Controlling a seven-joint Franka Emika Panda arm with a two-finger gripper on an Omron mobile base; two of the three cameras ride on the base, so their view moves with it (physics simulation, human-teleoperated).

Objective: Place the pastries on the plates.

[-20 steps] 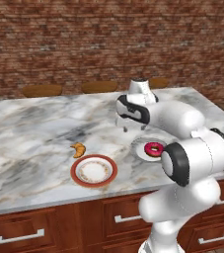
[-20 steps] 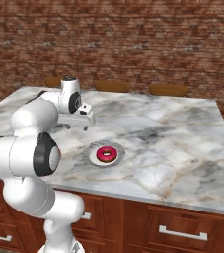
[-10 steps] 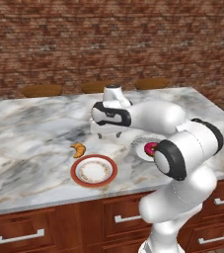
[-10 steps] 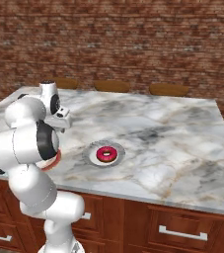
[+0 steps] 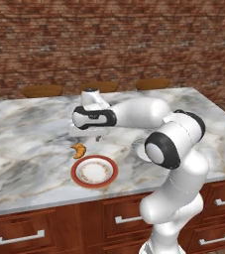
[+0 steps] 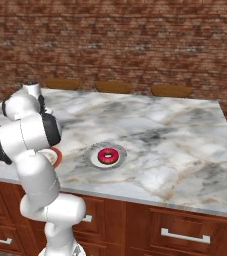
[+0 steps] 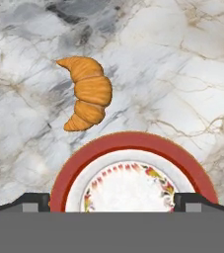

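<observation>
our tool (image 7: 111, 202) stands with its jaws spread wide and nothing between them; in the hand view the two dark fingertips (image 7: 34, 201) rise far apart at the bottom edge, either side of the red-rimmed plate (image 7: 69, 170). from the left base view the tool (image 5: 86, 133) hangs above the counter (image 5: 29, 134), over the spot where croissant and plate lie.

going outward, the first thing below us is that red-rimmed plate, bare at its patterned centre. just beyond its rim, apart from it, the croissant (image 7: 86, 92) lies flat on the marble. in the left base view the croissant (image 5: 78, 150) sits just past the far-left edge of the red-rimmed plate (image 5: 94, 171).

the relation the next move turns on, as we judge it: the croissant lies ahead of the tool and a little to the left in the hand view, not yet between the fingertips. its long axis runs roughly up and down that view, across the line between our fingertips, so we judge the jaws could close over its narrow width once we shift forward and descend.

farther off, the donut (image 6: 107, 156) already rests on the grey-rimmed plate (image 6: 92, 152), so we reckon half the task is done.
</observation>
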